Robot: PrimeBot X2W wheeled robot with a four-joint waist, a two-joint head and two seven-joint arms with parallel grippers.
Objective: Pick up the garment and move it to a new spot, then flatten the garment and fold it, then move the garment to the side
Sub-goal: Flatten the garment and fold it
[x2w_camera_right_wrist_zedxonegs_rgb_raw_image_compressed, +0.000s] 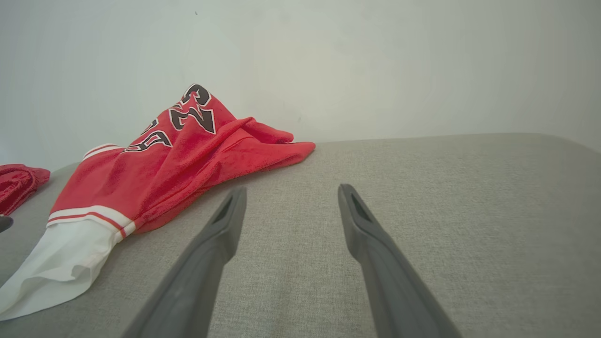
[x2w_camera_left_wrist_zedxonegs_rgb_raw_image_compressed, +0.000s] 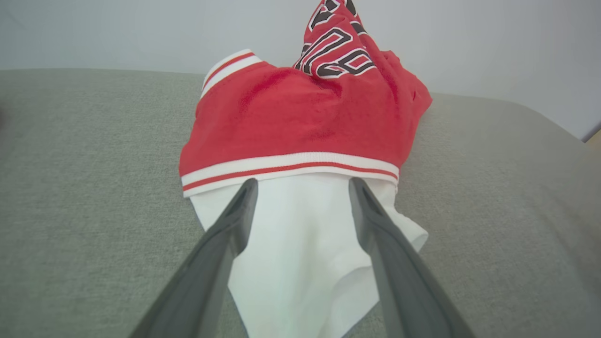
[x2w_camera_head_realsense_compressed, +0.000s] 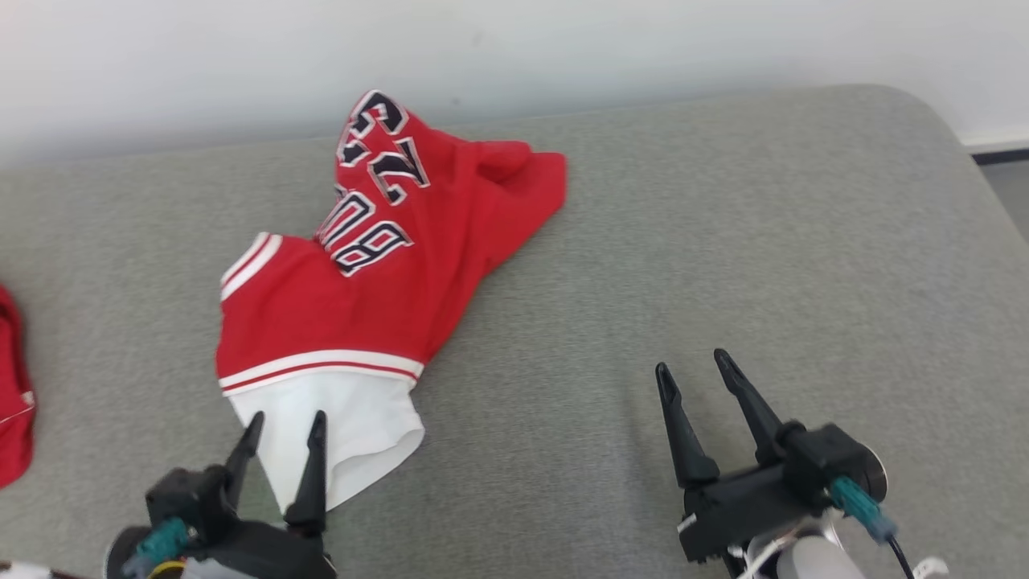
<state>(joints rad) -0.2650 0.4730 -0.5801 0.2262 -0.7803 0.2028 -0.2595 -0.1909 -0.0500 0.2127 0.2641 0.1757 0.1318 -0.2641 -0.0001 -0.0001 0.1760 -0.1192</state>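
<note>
Garment (x2w_camera_head_realsense_compressed: 378, 305) — "23"; other letters creased, unreadable.

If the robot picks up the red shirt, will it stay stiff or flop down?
Probably flops: the shirt lies crumpled in soft folds. Likely light, being thin cloth. It shouldn't roll or slip much on the fuzzy grey cushion.

Status: red fabric garment (x2w_camera_head_realsense_compressed: 378, 297) with black, white-outlined lettering, white-and-red striped trim bands and a plain white section at one end. Crumpled, not flattened, not folded. It lies left of centre on the grey fabric worktop (x2w_camera_head_realsense_compressed: 723, 241), with its long axis running from the near edge toward the far wall. The white end is nearest and lies low with a curled edge. The lettered part is bunched up and peaks at the far end. A red flap trails out to the right.
</note>
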